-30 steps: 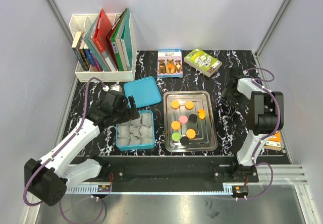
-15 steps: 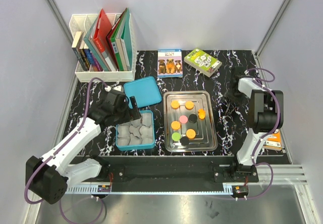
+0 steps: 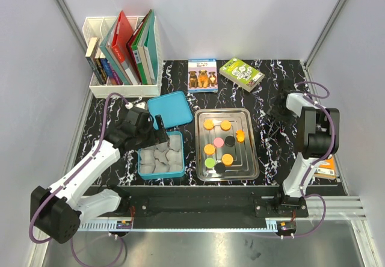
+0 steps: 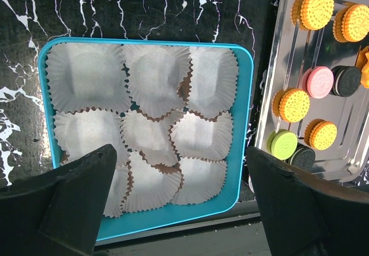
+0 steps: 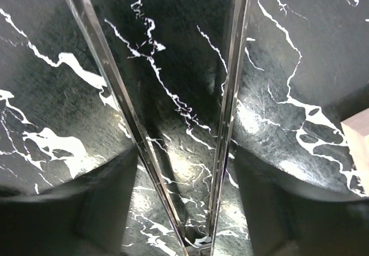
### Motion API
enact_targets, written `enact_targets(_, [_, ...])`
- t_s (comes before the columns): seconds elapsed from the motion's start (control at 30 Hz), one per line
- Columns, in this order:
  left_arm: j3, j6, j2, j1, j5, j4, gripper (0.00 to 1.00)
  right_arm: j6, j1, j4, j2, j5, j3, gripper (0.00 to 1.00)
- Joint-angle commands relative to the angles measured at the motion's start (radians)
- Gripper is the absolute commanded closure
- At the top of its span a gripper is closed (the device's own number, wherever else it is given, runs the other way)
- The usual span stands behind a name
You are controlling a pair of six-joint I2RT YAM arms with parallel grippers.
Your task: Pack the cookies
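Left arm first: it reaches up from its base at the near-left corner, elbow low, wrist bent over the teal box (image 3: 142,166). The left gripper (image 3: 161,130) hangs above the box with its fingers (image 4: 75,198) spread wide and nothing between them. Below it, through the wrist camera, I see white paper cups (image 4: 144,83) packed side by side in the box, all of them bare. The box's lid (image 3: 170,108) lies on the table (image 3: 271,74) just behind it.

The cookies (image 3: 219,141) are all on the metal tray (image 3: 252,159) in the middle, to the right of the box: five orange, two black, one pink and one green. None is in a cup.

On to the right arm. It stands folded steeply upward from its base, forearm doubled back and wrist tipped down toward the table right of the tray. The right gripper (image 5: 184,152) is open around a pair of shiny metal tongs (image 5: 228,94). Its fingers are to the outer sides of both blades, which run away from me over the marbled black surface.
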Motion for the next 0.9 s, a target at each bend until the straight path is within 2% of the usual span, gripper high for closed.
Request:
enact_targets(0.0, [0.001,-0.01,-0.025,0.001,0.031,0.037,0.01,0.027,-0.007,-0.039,0.023,-0.074,-0.07,0.2])
enact_targets(0.1, [0.001,-0.012,-0.029,0.001,0.038,0.042,0.01,0.058,-0.007,-0.03,-0.006,-0.094,-0.098,0.18])
enact_targets(0.27, [-0.012,-0.015,-0.048,0.001,0.047,0.042,0.01,0.075,-0.007,-0.001,-0.014,-0.111,-0.121,0.29])
enact_targets(0.3, [-0.014,-0.016,-0.058,0.001,0.047,0.042,0.01,0.076,-0.007,0.005,-0.014,-0.123,-0.13,0.34])
enact_targets(0.37, [-0.025,-0.016,-0.067,0.003,0.047,0.043,0.01,0.076,-0.007,0.036,-0.017,-0.139,-0.144,0.36])
enact_targets(0.73, [-0.034,-0.039,-0.064,0.001,0.049,0.048,0.01,0.036,-0.011,0.027,-0.012,-0.106,-0.138,0.35])
enact_targets(0.83, [-0.035,-0.045,-0.061,-0.002,0.072,0.051,0.01,0.03,-0.014,0.028,-0.014,-0.117,-0.139,0.46])
enact_targets(0.87, [-0.038,-0.045,-0.061,-0.002,0.074,0.051,0.01,0.024,-0.014,0.03,-0.015,-0.12,-0.142,0.6])
